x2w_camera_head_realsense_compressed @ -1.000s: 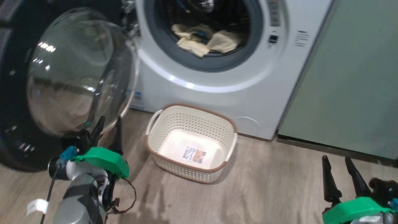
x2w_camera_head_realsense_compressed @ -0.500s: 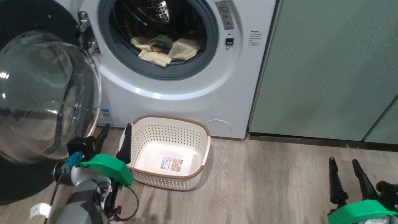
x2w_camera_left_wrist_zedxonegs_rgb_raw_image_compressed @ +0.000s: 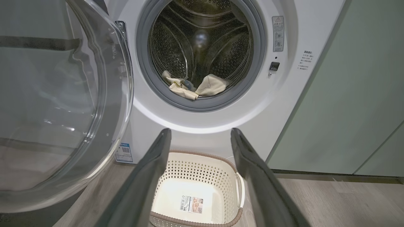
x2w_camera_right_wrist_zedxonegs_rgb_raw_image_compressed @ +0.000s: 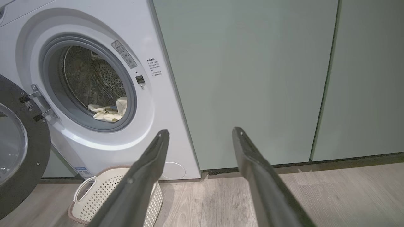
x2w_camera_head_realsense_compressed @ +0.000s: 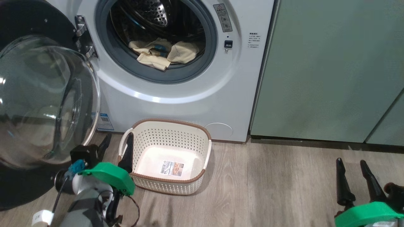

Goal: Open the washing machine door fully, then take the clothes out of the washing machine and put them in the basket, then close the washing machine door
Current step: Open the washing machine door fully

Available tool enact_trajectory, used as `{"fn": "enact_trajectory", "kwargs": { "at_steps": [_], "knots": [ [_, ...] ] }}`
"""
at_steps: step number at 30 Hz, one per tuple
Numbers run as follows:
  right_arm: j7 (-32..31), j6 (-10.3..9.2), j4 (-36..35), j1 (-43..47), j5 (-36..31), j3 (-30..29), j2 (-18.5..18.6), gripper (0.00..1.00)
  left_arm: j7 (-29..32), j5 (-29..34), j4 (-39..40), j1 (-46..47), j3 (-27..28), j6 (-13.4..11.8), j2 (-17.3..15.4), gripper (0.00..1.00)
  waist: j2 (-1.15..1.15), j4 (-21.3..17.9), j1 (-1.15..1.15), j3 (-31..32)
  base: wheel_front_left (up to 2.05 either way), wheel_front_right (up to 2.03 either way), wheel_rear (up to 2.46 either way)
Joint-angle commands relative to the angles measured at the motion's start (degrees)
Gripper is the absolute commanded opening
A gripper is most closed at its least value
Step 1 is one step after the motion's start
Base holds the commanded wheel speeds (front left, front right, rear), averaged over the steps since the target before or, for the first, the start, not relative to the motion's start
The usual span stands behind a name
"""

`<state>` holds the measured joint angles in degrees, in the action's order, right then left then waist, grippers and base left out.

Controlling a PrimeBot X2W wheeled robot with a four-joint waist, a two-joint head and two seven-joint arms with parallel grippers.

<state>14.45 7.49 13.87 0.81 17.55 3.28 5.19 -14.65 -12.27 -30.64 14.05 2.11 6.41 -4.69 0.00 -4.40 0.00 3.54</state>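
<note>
The white washing machine [x2w_camera_head_realsense_compressed: 176, 104] stands with its round door [x2w_camera_head_realsense_compressed: 38, 104] swung wide open to the left, the glass bowl bulging toward me. Pale yellow clothes [x2w_camera_head_realsense_compressed: 162, 52] with a small blue piece lie at the drum's front lip, also seen as clothes [x2w_camera_left_wrist_zedxonegs_rgb_raw_image_compressed: 195, 86] and clothes [x2w_camera_right_wrist_zedxonegs_rgb_raw_image_compressed: 107, 112]. The cream basket [x2w_camera_head_realsense_compressed: 167, 157] sits on the floor below the opening with nothing but its label inside. My left gripper [x2w_camera_head_realsense_compressed: 118, 142] is open, low beside the basket's left handle, just under the door. My right gripper [x2w_camera_head_realsense_compressed: 351, 164] is open at the lower right, far from everything.
Sage-green cabinet fronts [x2w_camera_head_realsense_compressed: 331, 69] run to the right of the washer. Wood-look floor [x2w_camera_head_realsense_compressed: 268, 189] lies between the basket and my right gripper. The open door takes up the space to the left.
The head camera has turned, sliding the whole scene leftward. My left gripper's fingers have spread wider and now stand by the basket's left handle instead of at the door's glass.
</note>
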Motion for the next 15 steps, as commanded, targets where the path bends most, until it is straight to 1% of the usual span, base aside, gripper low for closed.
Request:
{"fn": "enact_trajectory", "kwargs": {
  "at_steps": [1,15],
  "knots": [
    [0.55,0.00,-2.06,-1.41,-0.55,0.69,1.00,1.00,-0.35,0.00,1.44,1.77,1.85,0.13,-1.33,1.00,0.00,0.09,0.00,0.04,0.00,0.00,0.00],
    [0.55,0.00,-2.02,-1.55,-0.70,0.64,0.73,1.00,-0.35,-2.01,0.01,2.35,0.98,0.76,-1.71,1.00,0.00,0.53,0.00,-0.07,0.00,0.00,0.00]
  ]
}}
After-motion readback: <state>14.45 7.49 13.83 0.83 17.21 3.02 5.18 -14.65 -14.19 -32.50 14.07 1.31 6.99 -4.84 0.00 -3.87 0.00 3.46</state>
